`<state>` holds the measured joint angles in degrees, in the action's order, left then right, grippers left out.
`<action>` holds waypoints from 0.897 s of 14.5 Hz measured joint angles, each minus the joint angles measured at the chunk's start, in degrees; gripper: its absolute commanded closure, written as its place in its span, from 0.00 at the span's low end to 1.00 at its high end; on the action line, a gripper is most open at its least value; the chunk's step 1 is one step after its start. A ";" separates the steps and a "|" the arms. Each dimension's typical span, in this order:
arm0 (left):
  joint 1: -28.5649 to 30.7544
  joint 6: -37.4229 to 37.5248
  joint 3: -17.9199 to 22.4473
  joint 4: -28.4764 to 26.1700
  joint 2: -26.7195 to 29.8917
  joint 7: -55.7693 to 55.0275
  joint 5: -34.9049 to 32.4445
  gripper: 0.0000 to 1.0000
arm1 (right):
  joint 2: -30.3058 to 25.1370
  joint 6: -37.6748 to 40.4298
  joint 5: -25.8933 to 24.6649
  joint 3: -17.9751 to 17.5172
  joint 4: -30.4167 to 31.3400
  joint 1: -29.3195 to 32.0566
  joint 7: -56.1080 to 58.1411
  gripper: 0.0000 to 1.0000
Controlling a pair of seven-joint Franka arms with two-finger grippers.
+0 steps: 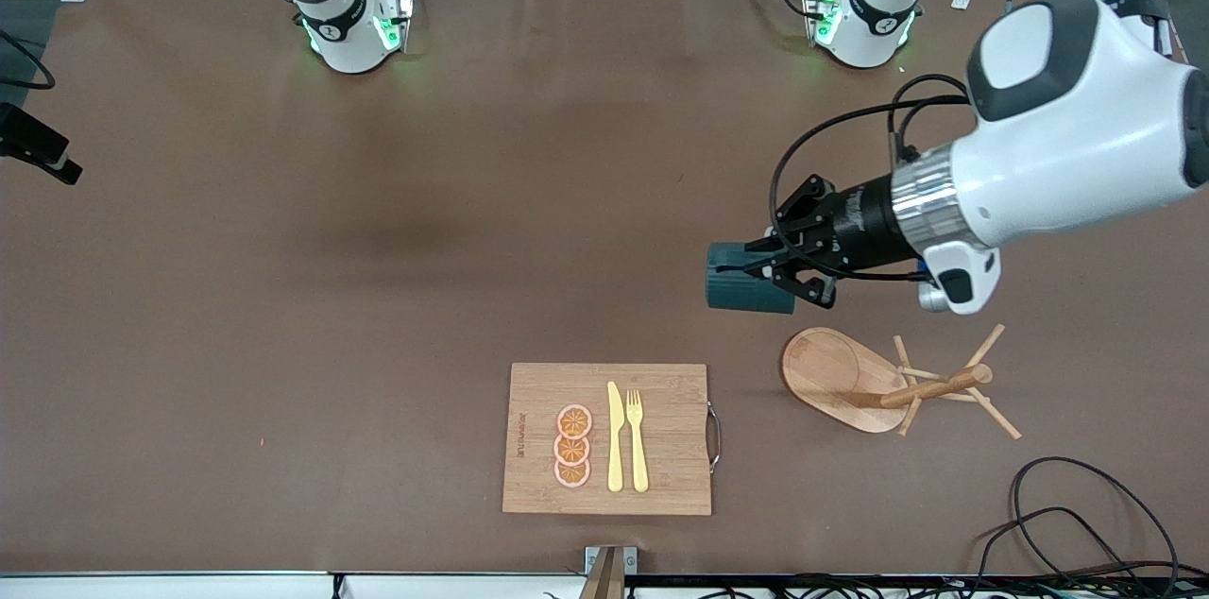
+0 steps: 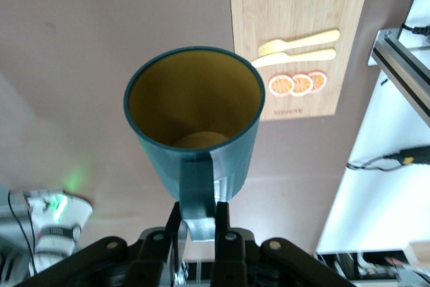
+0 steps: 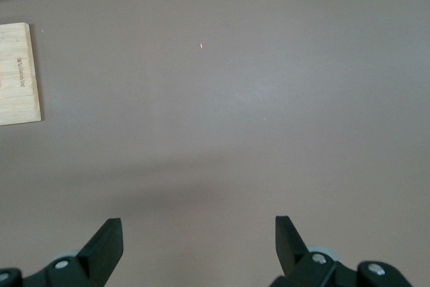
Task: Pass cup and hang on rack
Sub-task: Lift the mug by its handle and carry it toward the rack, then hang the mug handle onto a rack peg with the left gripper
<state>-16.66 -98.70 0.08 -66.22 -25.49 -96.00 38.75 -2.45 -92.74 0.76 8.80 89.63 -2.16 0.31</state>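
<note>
While carried sideways in the air, the cup (image 1: 746, 279) lies with its mouth turned toward the left arm's end of the surface (image 1: 378, 249), an attitude that seems meant to offer the body to a second grip and keep the handle (image 2: 197, 193) free for a peg

Left hand (image 1: 776, 270): fingers pressed together on the cup's handle, pinching it; it hangs over bare surface just beside the rack (image 1: 888, 382), on the side farther from the front camera, cup and rack apart

Right hand (image 3: 198, 247): fingers spread wide, holding and touching nothing, over bare surface near a corner of the cutting board (image 3: 19, 75); this arm waits

Rack: light wood, oval base, post and thin pegs, standing toward the left arm's end; no cup on it, so hanging is judged not yet done

Cutting board: carries a yellow knife (image 1: 615, 436), a yellow fork (image 1: 638, 438) and three orange slices (image 1: 572, 447)
</note>
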 measured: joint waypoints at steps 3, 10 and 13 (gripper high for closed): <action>3.88 0.78 0.07 -0.20 -0.01 4.10 8.98 1.00 | 0.00 0.22 0.00 -0.04 0.02 -0.25 0.00 0.00; 12.13 6.10 0.09 -1.78 -2.44 9.36 23.52 1.00 | 0.00 1.28 0.00 -0.04 0.03 -0.35 0.00 0.00; 13.14 7.44 0.10 -1.90 -5.33 9.37 28.17 1.00 | 0.00 1.30 0.00 -0.04 0.03 -0.38 0.00 0.00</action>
<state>-3.52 -91.26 0.18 -68.12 -30.82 -86.64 66.92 -2.44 -91.44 0.76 8.75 89.66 -2.53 0.31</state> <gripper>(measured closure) 0.793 0.000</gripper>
